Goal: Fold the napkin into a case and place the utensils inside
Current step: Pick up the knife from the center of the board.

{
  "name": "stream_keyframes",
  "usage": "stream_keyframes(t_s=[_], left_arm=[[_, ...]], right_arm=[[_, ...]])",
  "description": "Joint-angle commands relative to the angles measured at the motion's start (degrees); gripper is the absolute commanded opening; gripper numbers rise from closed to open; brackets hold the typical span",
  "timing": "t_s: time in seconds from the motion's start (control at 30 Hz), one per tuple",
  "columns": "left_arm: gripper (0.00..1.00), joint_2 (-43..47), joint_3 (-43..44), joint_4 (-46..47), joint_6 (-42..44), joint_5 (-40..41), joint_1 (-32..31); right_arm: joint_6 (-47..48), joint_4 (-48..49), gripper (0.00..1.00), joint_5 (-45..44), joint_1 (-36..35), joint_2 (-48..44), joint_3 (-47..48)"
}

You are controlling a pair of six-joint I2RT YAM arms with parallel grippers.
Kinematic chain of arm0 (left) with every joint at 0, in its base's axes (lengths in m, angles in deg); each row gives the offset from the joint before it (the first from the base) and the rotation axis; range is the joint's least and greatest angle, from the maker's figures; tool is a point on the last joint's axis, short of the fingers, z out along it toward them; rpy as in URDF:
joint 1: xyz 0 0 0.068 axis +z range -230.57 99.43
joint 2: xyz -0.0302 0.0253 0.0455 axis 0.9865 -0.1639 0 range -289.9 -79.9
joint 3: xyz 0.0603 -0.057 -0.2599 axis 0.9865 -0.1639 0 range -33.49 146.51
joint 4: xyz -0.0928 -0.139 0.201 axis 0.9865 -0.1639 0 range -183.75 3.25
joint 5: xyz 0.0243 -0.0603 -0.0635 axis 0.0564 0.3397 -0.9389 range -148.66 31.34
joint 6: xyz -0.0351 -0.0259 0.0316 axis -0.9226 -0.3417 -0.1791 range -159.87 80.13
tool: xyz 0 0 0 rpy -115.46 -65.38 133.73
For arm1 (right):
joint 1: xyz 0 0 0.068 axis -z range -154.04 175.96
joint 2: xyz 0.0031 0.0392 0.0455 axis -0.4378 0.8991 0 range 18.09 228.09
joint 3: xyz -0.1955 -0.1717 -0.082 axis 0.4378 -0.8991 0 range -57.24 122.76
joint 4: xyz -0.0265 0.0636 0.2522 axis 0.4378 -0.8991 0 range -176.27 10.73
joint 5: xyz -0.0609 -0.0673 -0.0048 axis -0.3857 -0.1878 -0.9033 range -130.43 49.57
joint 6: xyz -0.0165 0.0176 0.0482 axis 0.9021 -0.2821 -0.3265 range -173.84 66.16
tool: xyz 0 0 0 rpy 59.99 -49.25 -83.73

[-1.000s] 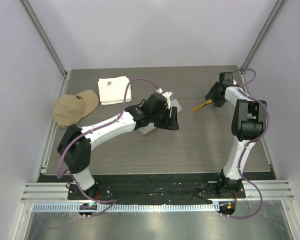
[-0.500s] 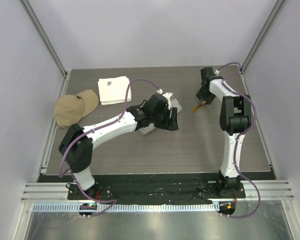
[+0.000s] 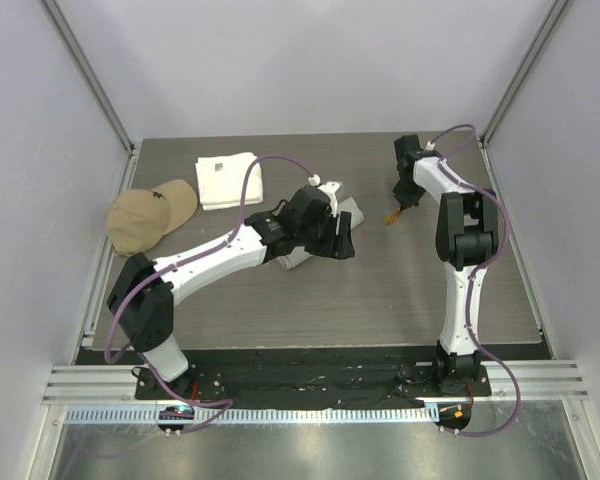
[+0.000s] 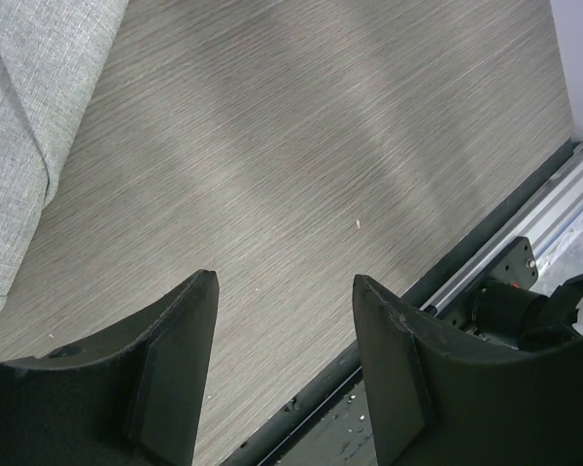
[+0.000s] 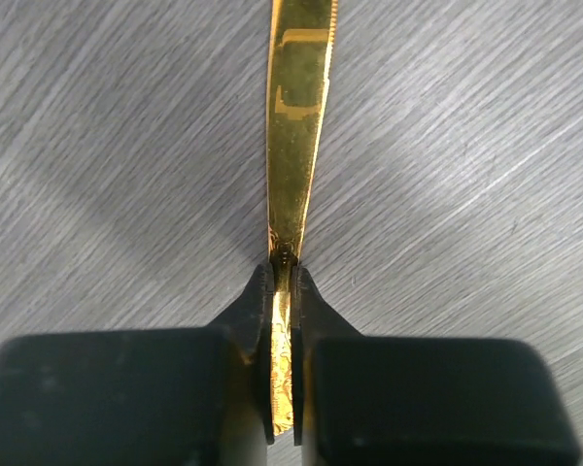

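One of the utensils, a slim golden-yellow piece [image 5: 296, 126], lies on the wood-grain table at the back right [image 3: 392, 215]. My right gripper [image 5: 286, 277] is shut on its near end, and the blade sticks out ahead of the fingers. In the top view that gripper [image 3: 405, 195] points down at the table. The grey napkin [image 3: 352, 212] lies folded at mid-table, mostly hidden under my left arm. Its edge shows at the upper left of the left wrist view [image 4: 29, 116]. My left gripper [image 4: 285, 282] hangs open over bare table beside the napkin, holding nothing [image 3: 342, 240].
A white square towel [image 3: 227, 179] lies at the back left, with a tan cap [image 3: 150, 215] next to it near the left edge. The table's front edge and metal rail [image 4: 486, 252] show past my left fingers.
My right arm moved slightly left over the golden utensil, and its jaws went from open to shut on it. The left arm barely shifted.
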Motion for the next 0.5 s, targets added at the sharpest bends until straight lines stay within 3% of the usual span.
stream_keyframes(t_s=[0.0, 0.23, 0.33, 0.47], left_arm=[[0.63, 1.66, -0.37, 2.23, 1.73, 0.00, -0.45], [0.73, -3.42, 2.78, 4.07, 6.30, 5.80, -4.31], [0.65, -8.43, 6.30, 4.78, 8.33, 10.88, -6.95], [0.57, -15.36, 11.30, 6.71, 7.89, 11.16, -7.31]], right_arm=[[4.73, -2.85, 0.01, 3.42, 0.68, 1.03, -8.03], [7.38, 6.39, 0.01, 16.26, 1.04, -10.65, -24.92], [7.91, 8.06, 0.01, 18.19, 1.21, -15.31, -31.16], [7.04, 11.05, 0.01, 25.23, 1.56, -19.01, -37.49]])
